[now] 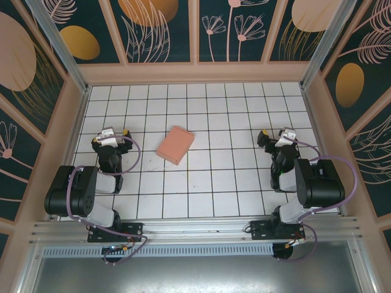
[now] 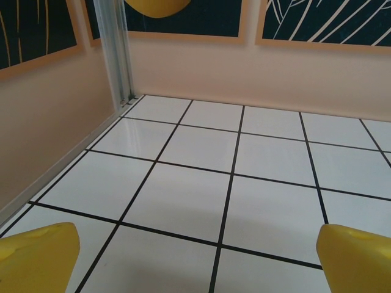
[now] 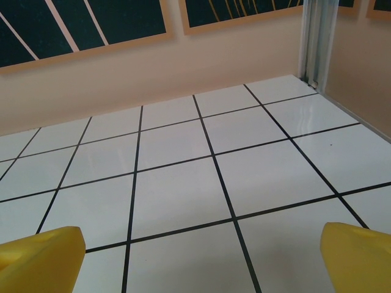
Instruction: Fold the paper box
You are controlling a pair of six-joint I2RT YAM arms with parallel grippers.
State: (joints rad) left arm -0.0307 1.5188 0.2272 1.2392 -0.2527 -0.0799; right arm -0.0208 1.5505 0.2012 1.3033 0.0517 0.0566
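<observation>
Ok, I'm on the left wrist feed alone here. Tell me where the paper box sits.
Observer: The paper box lies on the tiles to the right of the left gripper, about level with it, between the two arms.
Operator: Give me its shape.
Observer: A small flat salmon-pink rectangular block, turned askew to the grid lines.
Operator: Report the right arm.
Observer: The right gripper is open, well clear of the box, with nothing in it.
</observation>
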